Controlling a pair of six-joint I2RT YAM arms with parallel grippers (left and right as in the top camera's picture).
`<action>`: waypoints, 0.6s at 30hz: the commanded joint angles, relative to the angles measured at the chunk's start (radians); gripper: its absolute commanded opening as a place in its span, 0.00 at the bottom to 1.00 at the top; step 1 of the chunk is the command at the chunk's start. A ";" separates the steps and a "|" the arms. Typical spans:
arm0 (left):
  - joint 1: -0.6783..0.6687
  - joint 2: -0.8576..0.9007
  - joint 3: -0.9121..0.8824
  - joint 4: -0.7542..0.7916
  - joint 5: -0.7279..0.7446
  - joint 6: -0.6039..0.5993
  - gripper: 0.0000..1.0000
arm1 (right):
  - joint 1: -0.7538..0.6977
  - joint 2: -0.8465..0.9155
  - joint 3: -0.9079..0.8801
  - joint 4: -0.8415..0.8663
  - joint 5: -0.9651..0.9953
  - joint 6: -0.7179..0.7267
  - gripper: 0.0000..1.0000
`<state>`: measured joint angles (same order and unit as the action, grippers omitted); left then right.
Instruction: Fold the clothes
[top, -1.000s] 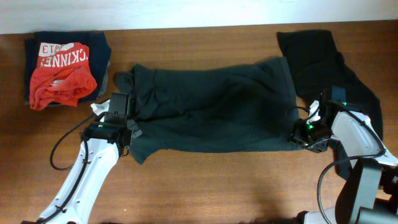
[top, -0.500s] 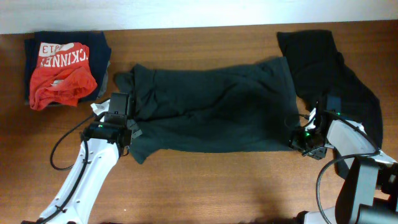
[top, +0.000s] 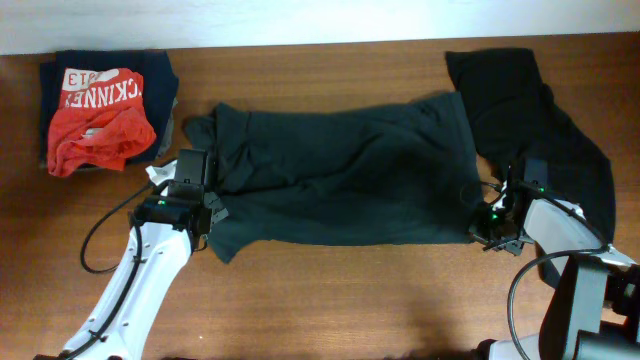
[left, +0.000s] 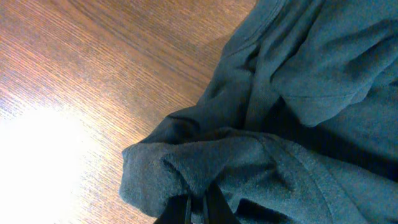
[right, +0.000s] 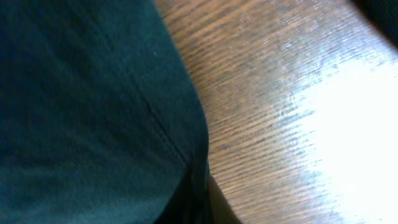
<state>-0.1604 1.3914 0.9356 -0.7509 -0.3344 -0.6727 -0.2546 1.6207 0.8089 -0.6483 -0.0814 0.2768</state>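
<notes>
**Right gripper clamps the corner: both ends of the shirt now held**

The dark green shirt (top: 340, 175) lies spread flat across the middle of the table (top: 350, 300), its long side running from 9 to 3 o'clock.

The change is on the right. A second ago the right gripper (top: 482, 228) stood open against the shirt's 3 o'clock edge. It has since slid a little toward the 4 o'clock corner and snapped shut. The right wrist view shows its fingers (right: 200, 186) closed on the hem, with cloth on one side and bare wood on the other.

The left gripper (top: 208, 215) has not moved. It stays closed on a bunched fold at the shirt's 8 o'clock corner, where the left wrist view shows cloth gathered between its tips (left: 198, 205).

With both near corners pinched, the grasping step looks finished. The likely next move is to tug the near edge toward 3 o'clock, keeping the shirt flat, and then let go. The right pinch sits very close to the hem's edge, so it may slip once the cloth is pulled.

A black shirt (top: 520, 110) lies crumpled at 2 o'clock and is not yet folded. Its lower part lies just beside the right arm. A folded red shirt (top: 100, 115) sits on a pile at 10 o'clock.
</notes>
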 joint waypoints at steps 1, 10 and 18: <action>0.005 -0.001 0.014 -0.021 -0.029 0.021 0.00 | -0.001 0.000 0.032 -0.071 -0.014 0.021 0.04; 0.005 -0.120 0.061 -0.139 -0.029 0.048 0.00 | -0.002 -0.088 0.339 -0.397 -0.019 0.016 0.04; 0.005 -0.330 0.061 -0.286 -0.019 0.068 0.01 | -0.003 -0.140 0.493 -0.626 -0.023 -0.033 0.04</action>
<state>-0.1604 1.1442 0.9730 -0.9924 -0.3332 -0.6270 -0.2546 1.5379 1.2678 -1.2381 -0.0986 0.2665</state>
